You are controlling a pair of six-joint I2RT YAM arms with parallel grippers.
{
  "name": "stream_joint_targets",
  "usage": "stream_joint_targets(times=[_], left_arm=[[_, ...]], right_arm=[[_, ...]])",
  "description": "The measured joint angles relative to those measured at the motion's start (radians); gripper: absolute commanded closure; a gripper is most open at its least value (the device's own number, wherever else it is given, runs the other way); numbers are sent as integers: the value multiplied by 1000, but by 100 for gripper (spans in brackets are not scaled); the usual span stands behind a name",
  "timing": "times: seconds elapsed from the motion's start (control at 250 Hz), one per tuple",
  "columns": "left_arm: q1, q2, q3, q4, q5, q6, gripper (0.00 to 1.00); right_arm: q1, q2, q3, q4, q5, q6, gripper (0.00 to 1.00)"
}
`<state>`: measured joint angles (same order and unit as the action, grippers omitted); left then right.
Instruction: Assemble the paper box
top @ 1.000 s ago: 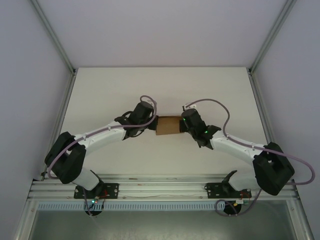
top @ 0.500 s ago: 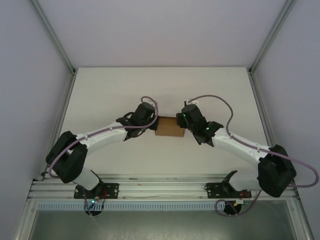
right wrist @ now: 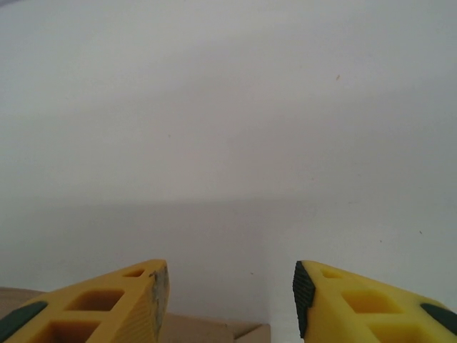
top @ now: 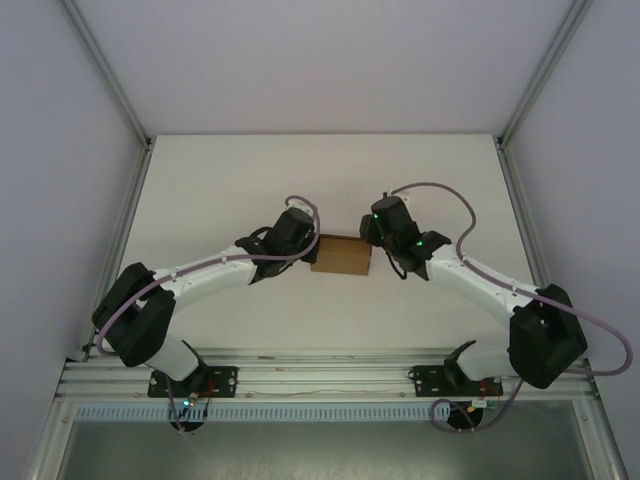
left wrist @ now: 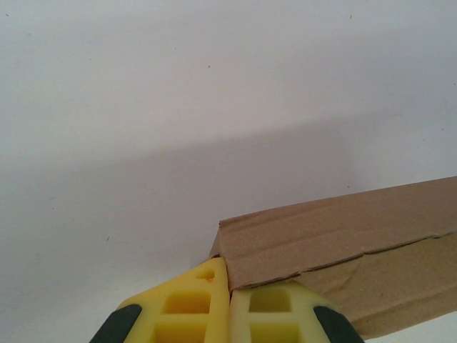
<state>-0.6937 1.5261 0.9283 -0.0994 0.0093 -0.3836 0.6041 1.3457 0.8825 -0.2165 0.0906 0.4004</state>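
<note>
- The white table (top: 200, 200) has the work near its middle. Both arms reach in from the near edge, elbows bowed outward and wrists converging.
- The paper box (top: 340, 256) lies between the two wrists, low and flattish. The left wrist view shows a folded edge and a creased panel, so I'd judge it partly formed, with squaring up and flap closing left to do.
- The left gripper (left wrist: 228, 280) has its yellow fingers (left wrist: 193, 307) pressed together, pinching the box's left corner.
- The right gripper (right wrist: 230, 277) is spread and empty, hanging just over the box's right end.
</note>
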Motion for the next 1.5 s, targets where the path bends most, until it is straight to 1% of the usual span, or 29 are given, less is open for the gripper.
stream_joint_targets(times=[0.08,0.14,0.224,0.28,0.36,0.428,0.508,0.576,0.799,0.871,0.967,1.083,1.131,1.223,1.307,1.375,1.503], left_arm=[[0,-1,0,0,1,0,90],[-2,-2,0,-5,5,0,89],[-3,-2,8,-28,12,8,80],[-5,-3,16,-53,21,21,72],[-5,-16,19,-100,39,29,64],[-5,-35,19,-141,55,45,59],[-6,-56,21,-197,72,73,48],[-7,-66,33,-249,90,93,37],[-12,-64,95,-361,149,117,31],[-13,-63,113,-369,169,117,27],[-13,-63,130,-376,197,111,19],[-2,-63,158,-402,200,89,17],[19,-63,165,-409,200,74,17],[91,-63,166,-406,218,43,17],[149,-63,155,-391,241,24,21],[164,-63,148,-384,257,14,24],[164,-50,125,-357,293,6,28]], right_arm=[[0,3,-43,14,8,1,53],[0,6,-72,39,6,-2,54],[1,6,-102,93,-3,-6,55],[1,6,-121,125,-14,-9,55],[1,7,-134,148,-23,-11,55],[1,8,-137,156,-24,-12,55],[1,8,-138,158,-26,-13,55],[1,8,-140,161,-28,-16,55],[10,8,-175,235,-26,-19,55],[18,10,-186,263,-19,-24,56],[24,19,-189,285,-6,-30,56],[24,22,-189,294,-3,-35,56],[24,22,-190,294,-3,-37,56],[24,22,-190,296,-4,-38,56],[24,22,-190,296,-4,-38,56],[24,22,-191,298,-4,-38,56],[24,22,-195,304,-4,-37,56]])
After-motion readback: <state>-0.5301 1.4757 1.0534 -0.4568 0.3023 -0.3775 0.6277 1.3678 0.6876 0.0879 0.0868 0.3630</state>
